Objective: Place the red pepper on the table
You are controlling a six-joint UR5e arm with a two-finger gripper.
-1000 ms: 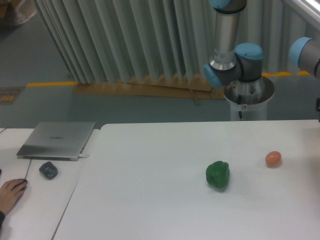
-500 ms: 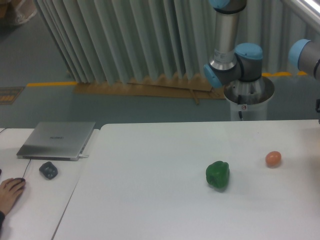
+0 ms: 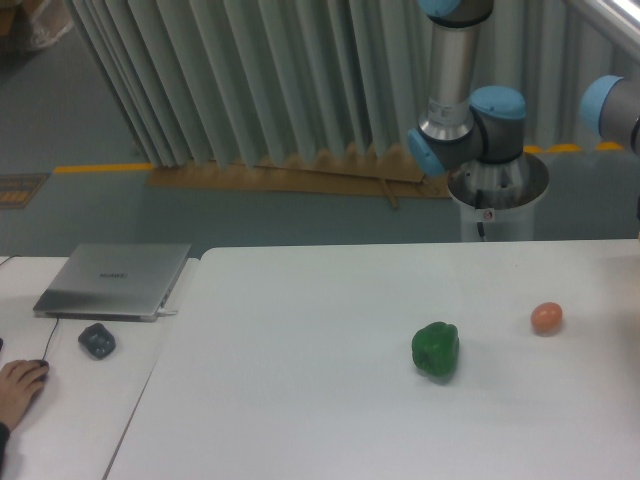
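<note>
The red pepper is out of view. The white table (image 3: 300,380) fills the lower part of the camera view. Only the arm's base and lower joints (image 3: 470,130) show behind the table's far edge, with another arm joint (image 3: 612,108) at the right border. The gripper itself is outside the frame, beyond the right edge.
A green bell pepper (image 3: 435,350) sits on the table right of centre, and a small orange-pink ball (image 3: 546,317) lies farther right. On the narrower desk at left are a silver laptop (image 3: 115,280), a dark grey object (image 3: 97,340) and a person's hand (image 3: 18,388).
The arm part at the right edge has shifted slightly farther out of frame. The hand at the lower left has drawn back a little. The objects on the table have not moved.
</note>
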